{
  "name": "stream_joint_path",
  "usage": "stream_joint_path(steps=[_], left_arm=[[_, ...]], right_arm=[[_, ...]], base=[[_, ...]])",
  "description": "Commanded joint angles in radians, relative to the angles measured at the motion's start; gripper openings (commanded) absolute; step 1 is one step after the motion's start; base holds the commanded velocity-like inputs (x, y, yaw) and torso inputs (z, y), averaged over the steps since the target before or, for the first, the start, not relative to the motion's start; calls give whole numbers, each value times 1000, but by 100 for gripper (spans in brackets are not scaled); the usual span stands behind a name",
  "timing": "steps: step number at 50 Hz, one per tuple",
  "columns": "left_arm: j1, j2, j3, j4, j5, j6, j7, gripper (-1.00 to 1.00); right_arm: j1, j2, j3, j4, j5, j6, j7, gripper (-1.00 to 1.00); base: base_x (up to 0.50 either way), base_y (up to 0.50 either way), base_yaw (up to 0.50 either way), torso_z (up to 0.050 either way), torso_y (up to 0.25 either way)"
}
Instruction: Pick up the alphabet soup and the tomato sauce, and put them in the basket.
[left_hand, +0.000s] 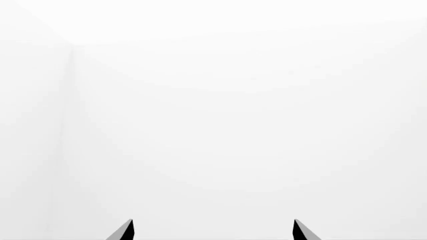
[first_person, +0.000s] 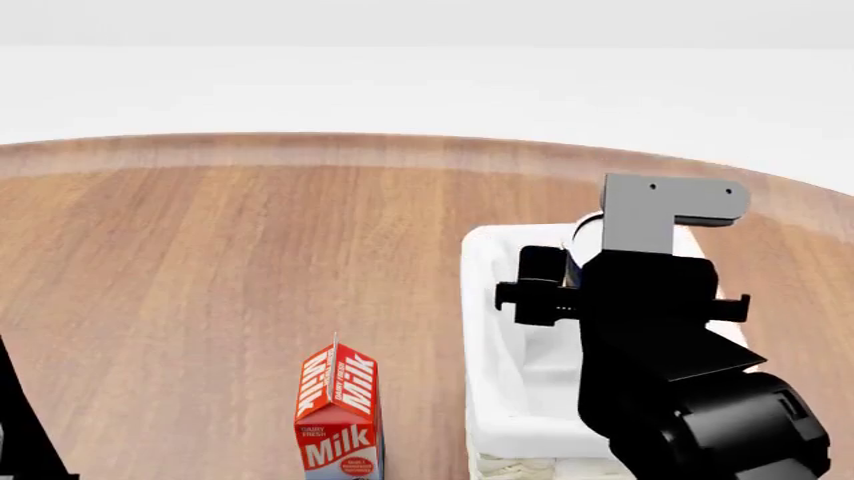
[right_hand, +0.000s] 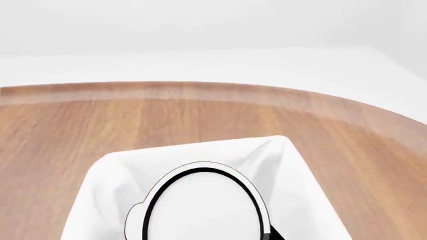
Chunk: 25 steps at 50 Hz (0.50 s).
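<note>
In the right wrist view the pale lid of a can (right_hand: 200, 207) fills the space between my right gripper's jaws, and one dark finger (right_hand: 271, 234) shows against its side. The head view shows a sliver of blue label, so this is the alphabet soup (first_person: 577, 250). My right gripper (first_person: 574, 272) is shut on it, over the far end of the white-lined basket (first_person: 487, 330), whose liner (right_hand: 100, 190) lies below the can. My left gripper (left_hand: 213, 231) is open with nothing between its fingers and faces a blank white wall. The tomato sauce is out of view.
A red milk carton (first_person: 338, 410) stands on the wooden table (first_person: 240, 260) just left of the basket, near the front. The table's curved far edge (first_person: 400, 150) runs behind the basket. Part of my left arm (first_person: 20, 430) shows at the lower left corner.
</note>
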Motion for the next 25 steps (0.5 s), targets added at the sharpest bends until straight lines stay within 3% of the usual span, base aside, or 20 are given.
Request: stream_joint_path(steps=[1, 25], left_arm=[[6, -3, -1, -5, -3, 9, -2, 100], [11, -8, 3, -19, -4, 18, -6, 100]], right_arm=[[-10, -9, 5, 27, -55, -7, -19, -100], [-39, -25, -4, 92, -72, -40, -49, -100]], base=[[0, 0, 0, 0, 0], [0, 0, 0, 0, 0]])
